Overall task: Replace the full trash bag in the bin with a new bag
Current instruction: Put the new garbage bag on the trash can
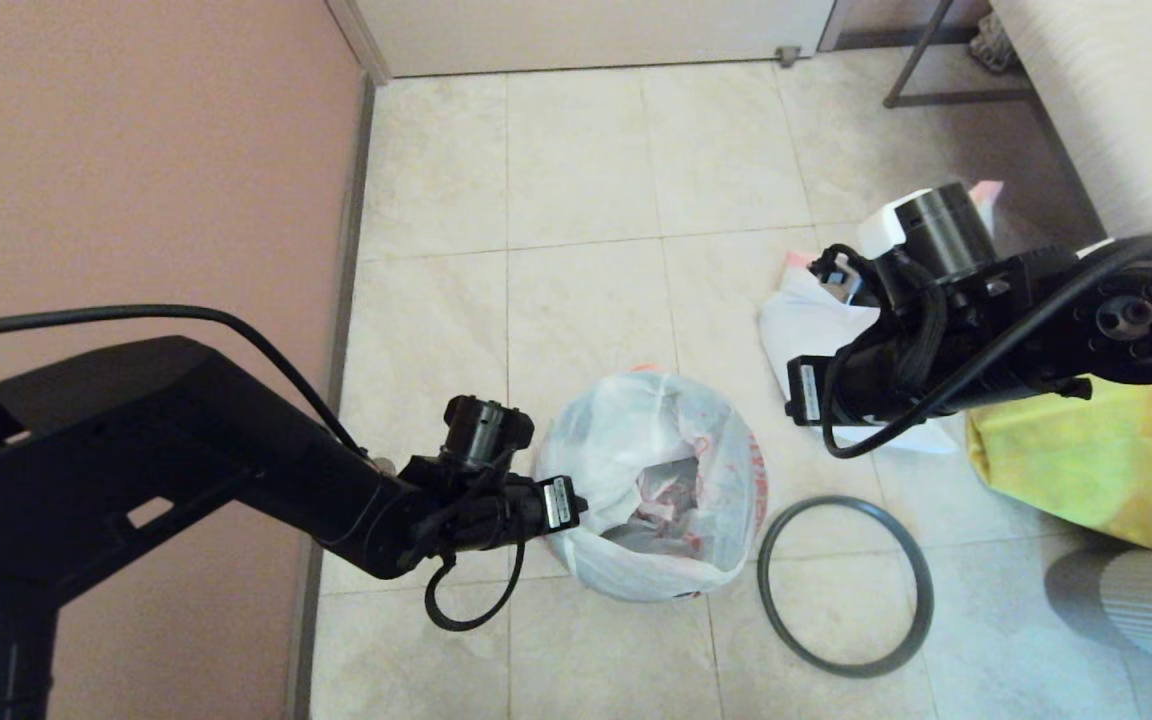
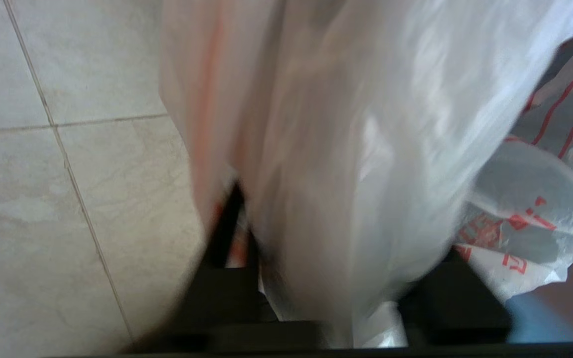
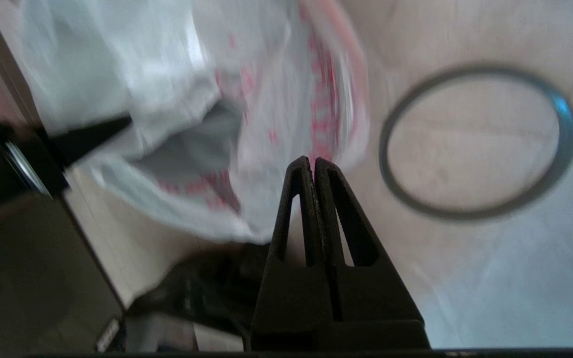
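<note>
Item: bin relining, part done.

Location of task things: the full trash bag [image 1: 651,480], white with red print, is draped over the bin, near floor centre in the head view; its mouth gapes upward and its skirt hangs down all round. The grey ring [image 1: 844,585] lies flat on the tiles just beside it at 3 o'clock, not fitted. The new bag [image 1: 811,320] sits on the floor at about 1 o'clock from the bin, partly behind the right arm.

Left claw [image 1: 576,505]: at the bag's 9 o'clock edge. Its wrist view shows film [image 2: 346,164] running between two dark fingers [image 2: 227,233]; they stand loose around it.

Right claw [image 3: 312,166]: fingers pressed together, holding nothing, poised above the floor between bag and ring.

Risks, as judged:
- If the left claw does not close on the film, the hem may slip inward and the liner collapse into the bin.
- Pulling on the thin film could tear it or drag the bin.
- The ring, pressed on unevenly, may pinch only one side.

Hidden or unclear: the bin itself is wholly covered by the film; the left fingertips are blurred; the full bag's contents cannot be made out; a yellow bag [image 1: 1086,460] at 3 o'clock is cut off by the frame.
</note>
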Tool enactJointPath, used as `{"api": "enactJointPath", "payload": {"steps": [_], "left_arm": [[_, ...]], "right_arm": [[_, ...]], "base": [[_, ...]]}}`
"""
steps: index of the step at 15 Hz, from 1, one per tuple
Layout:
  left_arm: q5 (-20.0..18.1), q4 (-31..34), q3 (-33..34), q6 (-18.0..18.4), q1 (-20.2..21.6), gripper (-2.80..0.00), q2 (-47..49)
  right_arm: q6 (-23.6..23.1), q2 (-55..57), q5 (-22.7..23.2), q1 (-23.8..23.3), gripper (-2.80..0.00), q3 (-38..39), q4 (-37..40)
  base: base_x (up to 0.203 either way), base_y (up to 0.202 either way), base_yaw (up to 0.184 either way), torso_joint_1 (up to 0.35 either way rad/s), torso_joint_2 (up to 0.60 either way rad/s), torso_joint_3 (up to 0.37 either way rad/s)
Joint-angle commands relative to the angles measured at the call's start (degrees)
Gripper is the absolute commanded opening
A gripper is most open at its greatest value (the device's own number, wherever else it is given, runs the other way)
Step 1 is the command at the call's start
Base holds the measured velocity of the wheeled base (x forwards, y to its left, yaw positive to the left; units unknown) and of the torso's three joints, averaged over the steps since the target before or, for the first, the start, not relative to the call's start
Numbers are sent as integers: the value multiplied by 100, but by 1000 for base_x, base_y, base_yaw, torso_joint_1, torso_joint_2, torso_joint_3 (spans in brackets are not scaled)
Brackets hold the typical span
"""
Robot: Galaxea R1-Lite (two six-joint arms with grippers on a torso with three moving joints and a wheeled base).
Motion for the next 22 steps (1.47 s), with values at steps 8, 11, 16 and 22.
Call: {"api": "enactJointPath", "payload": {"steps": [8, 11, 16, 22], "left_arm": [[-3, 1745, -226, -3, -79, -280, -2182], [21, 2624, -714, -20, -59, -280, -2770], [339, 3988, -1597, 9, 323, -280, -2679], [295, 3941, -1603, -35, 302, -280, -2707]], "right_arm": [[-110, 336, -349, 437, -280, 41, 271], [-164, 870, -644, 881, -280, -185, 267], [-506, 2169, -1437, 1455, -280, -1259, 272], [-1146, 3828, -1967, 1068, -280, -2476, -472]], "base": [[0, 0, 0, 0, 0, 0], [0, 0, 0, 0, 0, 0], [0, 0, 0, 0, 0, 0], [0, 0, 0, 0, 0, 0]]}}
